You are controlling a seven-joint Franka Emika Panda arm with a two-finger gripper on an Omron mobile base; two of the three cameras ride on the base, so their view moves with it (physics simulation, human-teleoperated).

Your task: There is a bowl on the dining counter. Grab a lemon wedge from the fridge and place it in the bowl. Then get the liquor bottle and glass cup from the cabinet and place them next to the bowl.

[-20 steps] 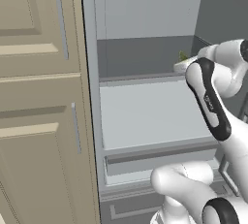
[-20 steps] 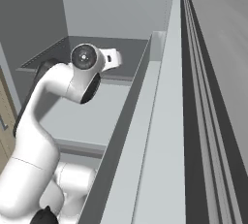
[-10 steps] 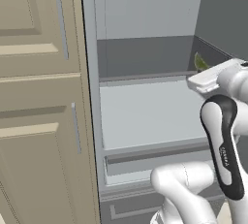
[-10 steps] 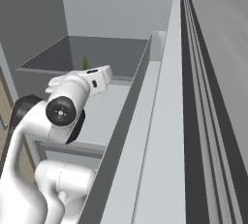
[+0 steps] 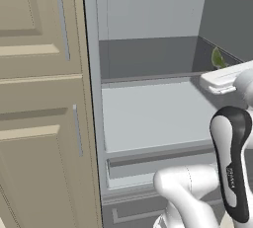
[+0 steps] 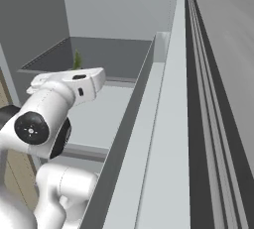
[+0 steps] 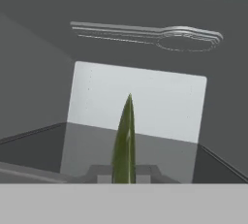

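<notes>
A tall beige wooden cupboard (image 5: 42,103) with panelled doors stands on the left side. Its doors are closed. Two thin grey bar handles (image 5: 61,17) run up and down on the doors, one higher up and one lower down (image 5: 77,131).

The open fridge (image 5: 148,74) fills the middle and right of the frame, with grey shelves and a drawer front low down. A tall beige cupboard (image 5: 39,98) takes the left side. At the right edge, the white arm (image 5: 230,163) rises, and a small green lemon wedge (image 5: 218,58) sits just above its hand.
</notes>
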